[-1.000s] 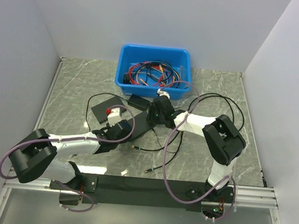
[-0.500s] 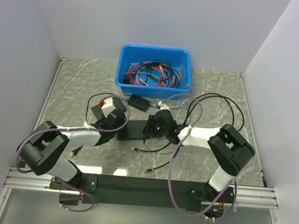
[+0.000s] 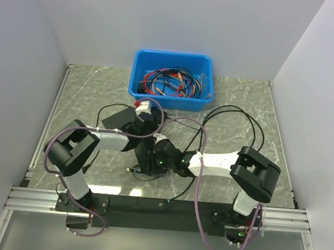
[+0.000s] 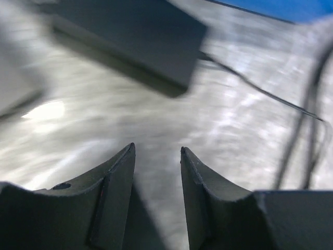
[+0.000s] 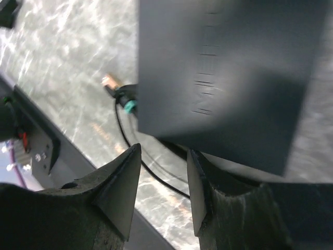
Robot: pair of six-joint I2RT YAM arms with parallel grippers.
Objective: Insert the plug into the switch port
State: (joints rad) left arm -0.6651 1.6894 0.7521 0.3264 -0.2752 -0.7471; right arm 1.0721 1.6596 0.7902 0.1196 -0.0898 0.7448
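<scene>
The plug has a brass tip and a teal collar and ends a thin black cable. It lies on the marble table just left of the black switch box. From above, the plug lies at the near left of the switch. My right gripper is open and empty, low over the table at the switch's near edge; it also shows in the top view. My left gripper is open and empty over bare table; in the top view it is behind the switch. The switch ports are hidden.
A blue bin of red, blue and black cables stands at the back. A flat black box lies left of my left gripper. A blurred black box with a thin cable lies ahead of it. Loose black cables loop at the right.
My left gripper has swung right and back, toward the bin. My right gripper has moved left and nearer, and now sits over the near edge of the switch.
</scene>
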